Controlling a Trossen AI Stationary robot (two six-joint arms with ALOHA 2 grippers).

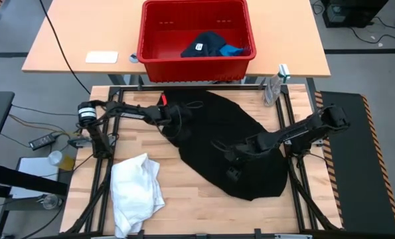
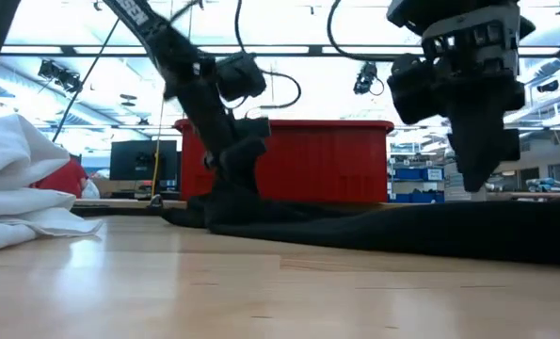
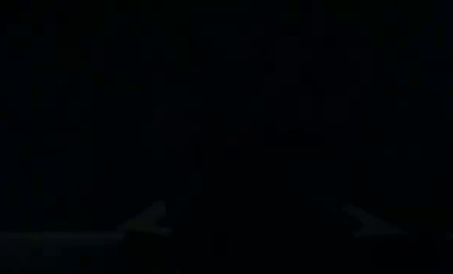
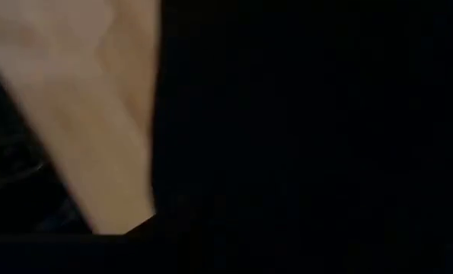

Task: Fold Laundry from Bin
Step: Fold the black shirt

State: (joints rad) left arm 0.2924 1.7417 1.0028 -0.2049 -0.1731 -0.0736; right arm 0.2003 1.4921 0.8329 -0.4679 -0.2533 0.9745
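Note:
A black garment (image 1: 263,179) lies spread over the middle and right of the wooden table (image 1: 184,206); in the low view it shows as a flat dark layer (image 2: 402,221). My left gripper (image 1: 175,125) is down at its far left edge (image 2: 228,184), where the cloth bunches up. My right gripper (image 1: 232,159) hangs over the garment's middle (image 2: 477,174), pointing steeply down. Black cloth fills the left wrist view and most of the right wrist view (image 4: 325,114). A white garment (image 1: 137,189) lies crumpled at the near left. The red bin (image 1: 151,40) stands beyond the far edge, holding a dark navy piece (image 1: 204,43) and a bright blue one (image 1: 234,48).
The bin stands on a separate light table (image 1: 64,46) behind the work table, next to a small white pad (image 1: 101,57). A clear bottle (image 1: 275,86) stands at the work table's far right corner. Bare wood (image 1: 197,199) shows between the white and black garments.

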